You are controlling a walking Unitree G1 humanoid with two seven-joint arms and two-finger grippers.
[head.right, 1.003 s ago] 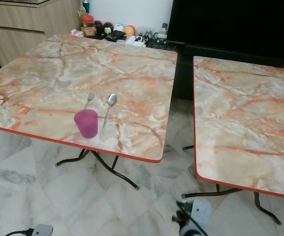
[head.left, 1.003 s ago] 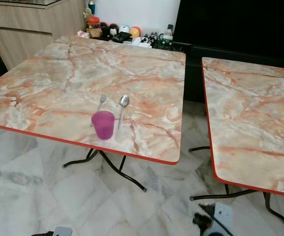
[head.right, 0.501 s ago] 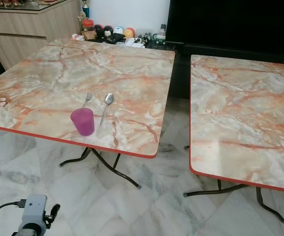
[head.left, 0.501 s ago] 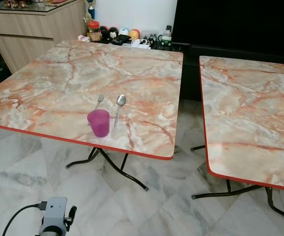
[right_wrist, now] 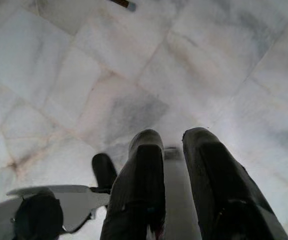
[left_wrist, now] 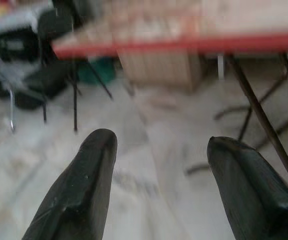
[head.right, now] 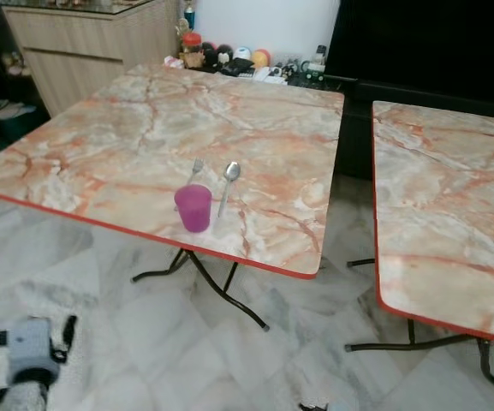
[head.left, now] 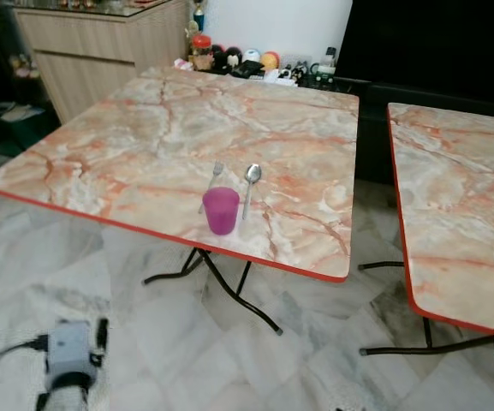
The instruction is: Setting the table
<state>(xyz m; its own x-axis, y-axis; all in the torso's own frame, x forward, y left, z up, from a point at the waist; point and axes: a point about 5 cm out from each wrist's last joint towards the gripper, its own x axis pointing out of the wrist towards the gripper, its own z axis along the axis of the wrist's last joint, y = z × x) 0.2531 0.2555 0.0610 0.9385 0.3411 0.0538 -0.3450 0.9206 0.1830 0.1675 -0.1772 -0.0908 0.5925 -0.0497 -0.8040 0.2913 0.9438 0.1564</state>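
A purple cup (head.left: 221, 211) stands near the front edge of the marble-patterned table (head.left: 127, 163), which has a red rim. Just behind the cup lie a fork (head.left: 215, 175) and a spoon (head.left: 250, 183), side by side and pointing away from me. My left arm's wrist (head.left: 71, 355) hangs at about table-top height, in front of the table and left of the cup. In the left wrist view my left gripper (left_wrist: 159, 140) is open, with nothing between its fingers, and faces the table's edge. My right gripper (right_wrist: 172, 136) points down at the floor tiles, its fingers close together.
A second matching table (head.left: 461, 197) stands to the right across a narrow gap. Black folding legs (head.left: 229, 291) spread under the near table. A wooden cabinet (head.left: 101, 51) is at the back left, small clutter (head.left: 247, 64) beyond the table's far edge, and dark chairs (left_wrist: 39, 75) to the left.
The whole picture has shifted right, so the camera has moved. My left wrist has come up into view at the bottom left; the right arm has dropped out of the eye views.
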